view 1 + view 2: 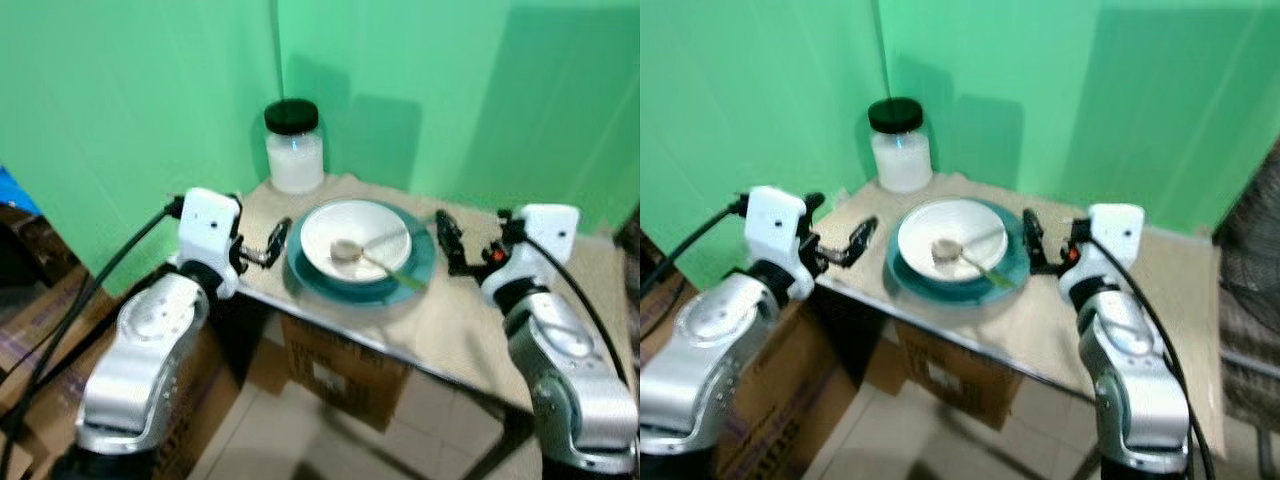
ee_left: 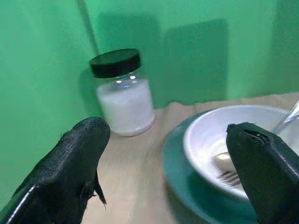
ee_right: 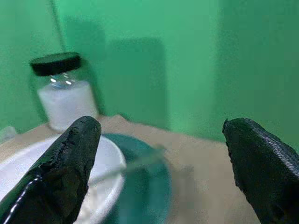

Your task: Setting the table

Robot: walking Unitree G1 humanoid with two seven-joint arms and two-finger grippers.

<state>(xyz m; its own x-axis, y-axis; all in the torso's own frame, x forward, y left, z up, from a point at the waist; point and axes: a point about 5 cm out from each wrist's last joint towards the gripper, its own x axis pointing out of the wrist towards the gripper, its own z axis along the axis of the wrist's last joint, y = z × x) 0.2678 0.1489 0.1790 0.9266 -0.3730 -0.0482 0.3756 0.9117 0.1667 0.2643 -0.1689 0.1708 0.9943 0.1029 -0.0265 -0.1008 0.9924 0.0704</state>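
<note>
A makeshift indoor test area. Green backdrop sheets (image 1: 150,100) hang behind a small cloth-covered table (image 1: 460,320). Cardboard boxes (image 1: 345,375) sit on the tiled floor (image 1: 270,440).

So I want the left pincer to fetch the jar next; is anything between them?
Nothing visible. The left pincer, open, sits at the teal plate's left edge, and bare tabletop runs from it to the jar.

Two silver, rounded arms end in white boxy wrist housings. Thick black cables loop from each housing. The left gripper (image 1: 270,243) and right gripper (image 1: 452,243) carry long, textured black fingers (image 2: 79,154).
</note>
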